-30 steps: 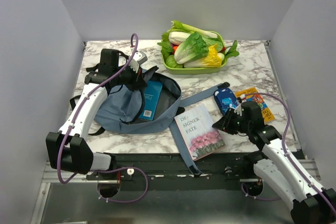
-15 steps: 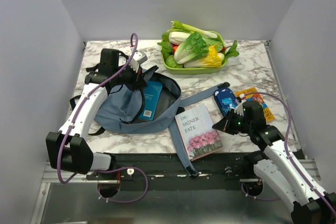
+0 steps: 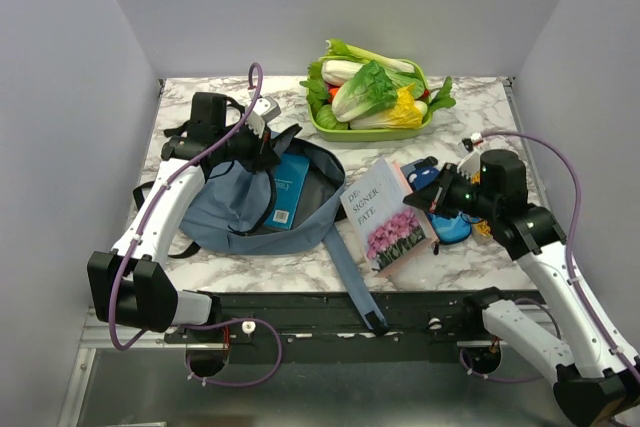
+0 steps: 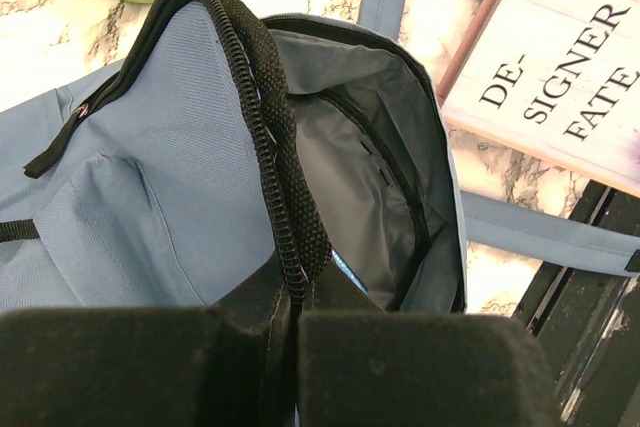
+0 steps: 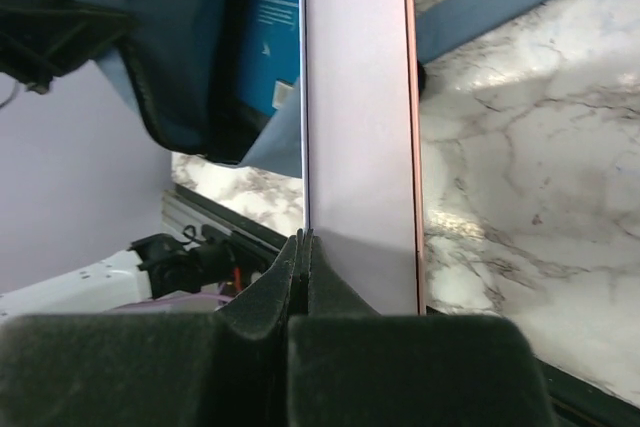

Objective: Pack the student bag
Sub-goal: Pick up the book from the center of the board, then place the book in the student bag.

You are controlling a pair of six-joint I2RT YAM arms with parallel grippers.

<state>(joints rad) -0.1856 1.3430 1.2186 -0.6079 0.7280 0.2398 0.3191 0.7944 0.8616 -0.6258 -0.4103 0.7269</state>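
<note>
The grey-blue student bag (image 3: pixel 225 209) lies at the left with its mouth open, and a blue book (image 3: pixel 288 187) is inside it. My left gripper (image 3: pixel 262 147) is shut on the bag's black zipper edge (image 4: pixel 270 137) and holds the opening up. My right gripper (image 3: pixel 418 202) is shut on the edge of a white book (image 3: pixel 385 219) with pink flowers, titled "De-signer Fate", and holds it tilted above the table, right of the bag. In the right wrist view the book's pale cover (image 5: pixel 360 127) points toward the bag's opening (image 5: pixel 200 57).
A green tray (image 3: pixel 375 129) of leafy vegetables stands at the back. A small blue cartoon-print pencil case (image 3: pixel 445 222) and a yellow-orange book (image 3: pixel 485 179) lie under my right arm. A long blue strap (image 3: pixel 352 267) runs over the front edge.
My right gripper has lifted the flower book off the table and carried it up and toward the back, tilting it on edge. The left gripper and the bag have not moved.
</note>
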